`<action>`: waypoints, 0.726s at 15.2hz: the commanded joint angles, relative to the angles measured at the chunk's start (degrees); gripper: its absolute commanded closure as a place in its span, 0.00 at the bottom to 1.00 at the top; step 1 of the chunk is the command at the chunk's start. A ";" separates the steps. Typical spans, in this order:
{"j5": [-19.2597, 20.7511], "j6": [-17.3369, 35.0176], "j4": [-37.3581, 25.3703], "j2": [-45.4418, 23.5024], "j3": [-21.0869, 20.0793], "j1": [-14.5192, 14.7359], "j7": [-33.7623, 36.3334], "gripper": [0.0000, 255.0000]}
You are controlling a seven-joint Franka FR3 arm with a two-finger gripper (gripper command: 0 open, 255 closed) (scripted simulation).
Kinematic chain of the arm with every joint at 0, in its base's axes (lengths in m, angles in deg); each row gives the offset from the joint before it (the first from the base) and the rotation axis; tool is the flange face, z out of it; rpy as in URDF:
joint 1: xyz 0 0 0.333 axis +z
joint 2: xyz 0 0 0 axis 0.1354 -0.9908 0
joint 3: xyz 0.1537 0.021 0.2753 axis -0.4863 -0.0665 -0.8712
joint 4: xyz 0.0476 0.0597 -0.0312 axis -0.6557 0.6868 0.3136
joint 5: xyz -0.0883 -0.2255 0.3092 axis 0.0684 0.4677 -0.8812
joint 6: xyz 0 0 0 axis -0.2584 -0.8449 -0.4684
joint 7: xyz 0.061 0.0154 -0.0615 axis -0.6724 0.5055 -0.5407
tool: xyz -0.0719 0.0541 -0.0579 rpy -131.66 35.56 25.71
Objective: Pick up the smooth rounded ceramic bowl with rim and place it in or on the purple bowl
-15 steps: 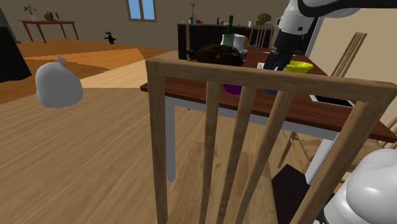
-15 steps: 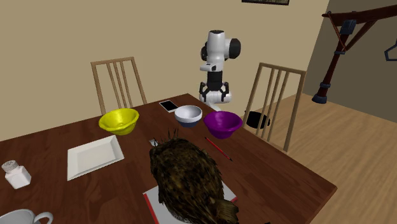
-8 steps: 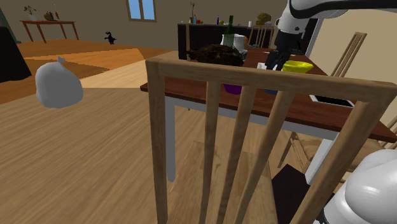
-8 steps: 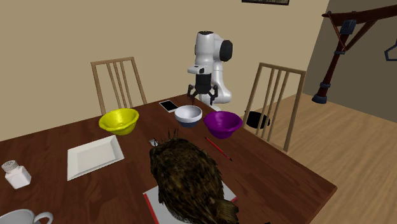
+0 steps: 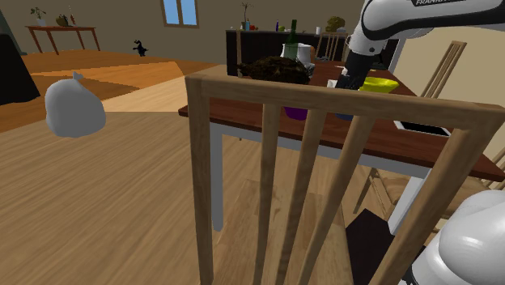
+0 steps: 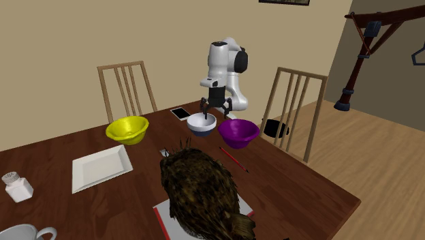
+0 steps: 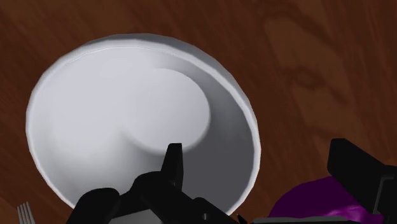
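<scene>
The white rounded bowl (image 6: 201, 123) stands on the brown table between the yellow bowl (image 6: 127, 129) and the purple bowl (image 6: 238, 132). In the wrist view the white bowl (image 7: 121, 121) lies just below the hand. My gripper (image 7: 254, 153) is open and straddles the rim on the purple bowl's (image 7: 312, 203) side: one fingertip (image 7: 173, 159) is inside the bowl, the other over the table. The fingers touch nothing. In the second exterior view my gripper (image 6: 214, 112) hangs low over the bowl's far edge. From the shoulder view my gripper (image 5: 350, 77) is beside the yellow bowl (image 5: 379, 83).
A brown owl figure (image 6: 201, 194), a white square plate (image 6: 101, 166), a red pencil (image 6: 233, 158), a phone (image 6: 180, 113) and a shaker (image 6: 17, 186) share the table. A fork (image 7: 24, 213) lies near the white bowl. A wooden chair back (image 5: 324, 154) fills the shoulder view's foreground.
My gripper has shifted toward the second exterior view's left and come down to the white bowl's rim. The bowls have stayed put.
</scene>
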 commanded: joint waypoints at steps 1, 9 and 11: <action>-0.01 0.13 0.04 -0.07 0.02 0.00 -0.01 0.00; -0.01 0.12 0.04 -0.07 0.01 0.00 0.00 1.00; -0.01 0.12 0.03 -0.07 0.01 0.00 -0.01 1.00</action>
